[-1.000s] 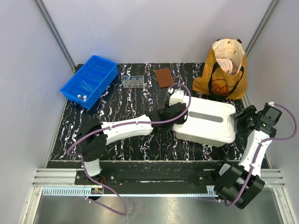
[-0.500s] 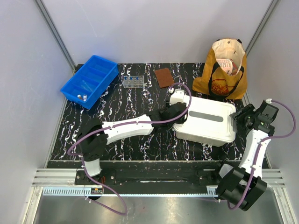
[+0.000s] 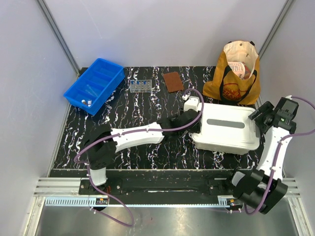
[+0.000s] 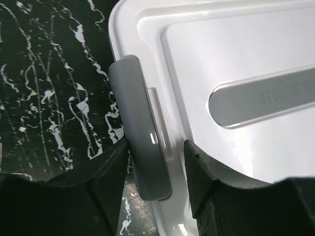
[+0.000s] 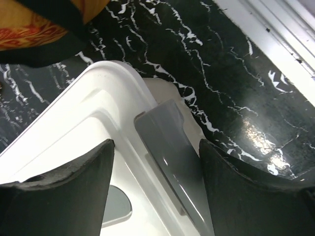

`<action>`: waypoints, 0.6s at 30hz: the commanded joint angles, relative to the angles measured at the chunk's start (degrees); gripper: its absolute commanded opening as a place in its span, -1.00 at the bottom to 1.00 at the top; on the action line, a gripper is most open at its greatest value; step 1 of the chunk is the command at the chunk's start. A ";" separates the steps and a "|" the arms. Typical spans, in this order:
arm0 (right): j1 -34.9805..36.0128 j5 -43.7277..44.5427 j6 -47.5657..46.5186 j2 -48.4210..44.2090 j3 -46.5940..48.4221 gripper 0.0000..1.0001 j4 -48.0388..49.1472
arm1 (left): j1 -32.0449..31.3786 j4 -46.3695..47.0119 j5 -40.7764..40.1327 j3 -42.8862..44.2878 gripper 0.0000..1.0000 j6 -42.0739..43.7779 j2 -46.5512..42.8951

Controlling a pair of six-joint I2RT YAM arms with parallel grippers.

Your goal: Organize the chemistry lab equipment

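The left arm stretches low from lower left to the white lidded plastic box right of centre, its left gripper spread astride the box's grey left latch. The right arm bends in at the right edge, right gripper spread wide around the other grey latch. On the black marbled bench, upper left, a small clear tube rack stands beside a blue plastic tray holding white-capped vials.
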 commanded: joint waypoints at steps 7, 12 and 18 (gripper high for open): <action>1.78 8.68 -0.50 1.15 1.91 0.49 -4.06 | -4.73 7.75 17.75 3.36 0.04 -3.52 6.10; 1.78 12.56 -0.94 2.72 3.06 0.53 -4.32 | -5.17 9.86 19.86 4.50 0.04 -3.87 7.68; 1.78 12.12 -1.47 2.46 5.42 0.68 -4.32 | -5.26 10.04 20.92 5.12 0.05 -4.05 8.92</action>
